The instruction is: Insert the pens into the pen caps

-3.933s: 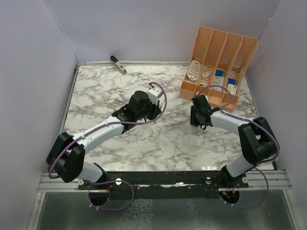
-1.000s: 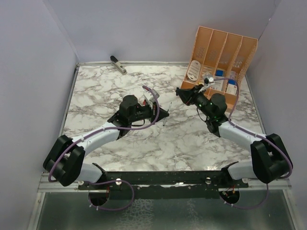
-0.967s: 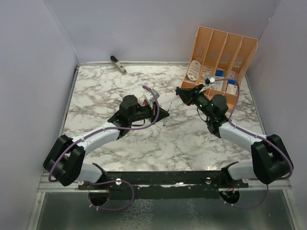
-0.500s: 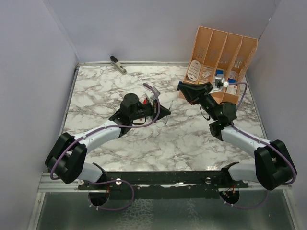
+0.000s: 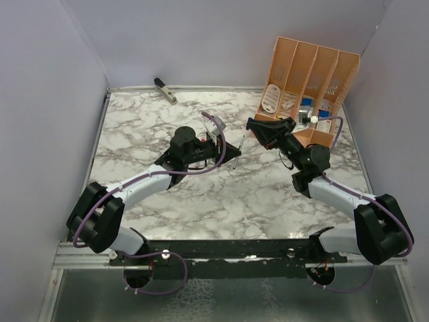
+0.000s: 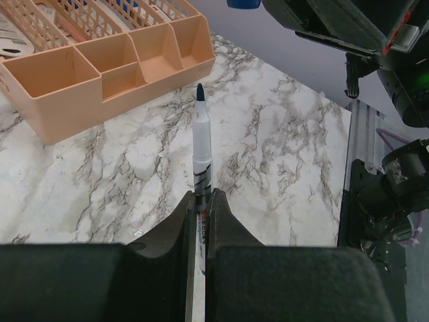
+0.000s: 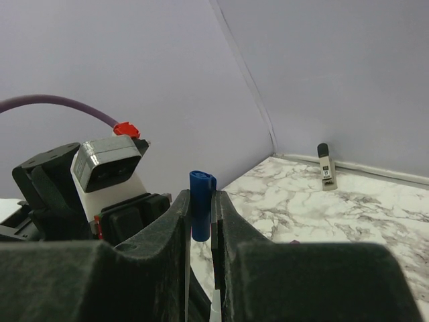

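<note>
My left gripper point(image 5: 230, 151) is shut on a silver-grey pen point(image 6: 201, 155), whose dark blue tip point(image 6: 200, 90) points away from the jaws point(image 6: 201, 198) and towards the right gripper. In the top view the pen point(image 5: 239, 145) sticks out past the fingers above the table. My right gripper point(image 5: 255, 126) is shut on a small blue cap point(image 7: 200, 213), held upright between its fingers point(image 7: 200, 198). The cap also shows at the top edge of the left wrist view point(image 6: 243, 3). The two grippers face each other a short gap apart. The other pens and caps are not clearly visible.
An orange desk organizer point(image 5: 310, 64) with several compartments stands at the back right, just behind the right gripper; its low front tray point(image 6: 100, 74) is near the pen tip. A grey-black stapler-like tool point(image 5: 165, 90) lies at the back left by the wall.
My left gripper has lifted and swung the pen up to the right, towards the right gripper. The right gripper with the blue cap has shifted slightly left.
</note>
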